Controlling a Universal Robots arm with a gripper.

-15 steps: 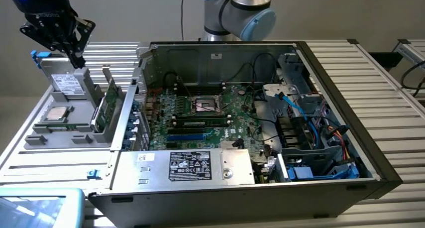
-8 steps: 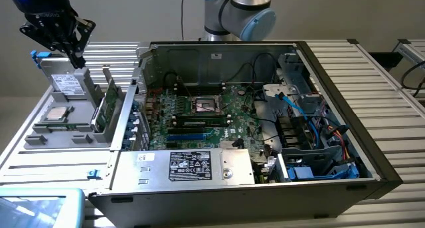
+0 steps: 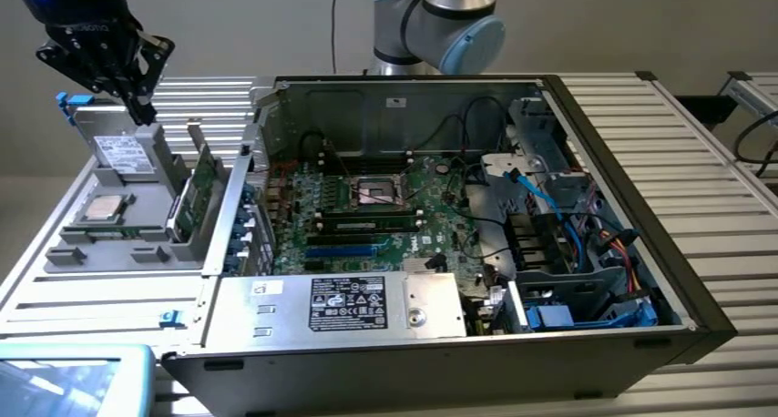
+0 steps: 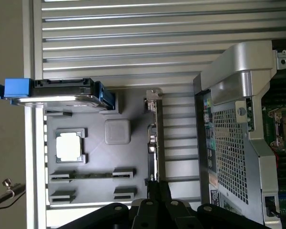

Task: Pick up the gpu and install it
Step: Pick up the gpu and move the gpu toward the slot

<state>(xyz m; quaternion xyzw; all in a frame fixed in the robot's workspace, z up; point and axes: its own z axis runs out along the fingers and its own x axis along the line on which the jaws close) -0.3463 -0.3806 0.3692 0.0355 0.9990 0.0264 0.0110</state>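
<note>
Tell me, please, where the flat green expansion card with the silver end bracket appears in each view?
Exterior view: the green gpu stands on edge in the grey plastic tray, at the exterior view's left, beside the open black computer case.
Wrist view: the gpu shows edge-on, a thin strip between tray and case.
Shared landmark: the square silver processor chip lying in the tray.

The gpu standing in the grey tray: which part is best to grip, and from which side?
Probably its free upper edge, from straight above: the gpu stands on edge in the tray, so both flat faces are open to a pinch.
</note>
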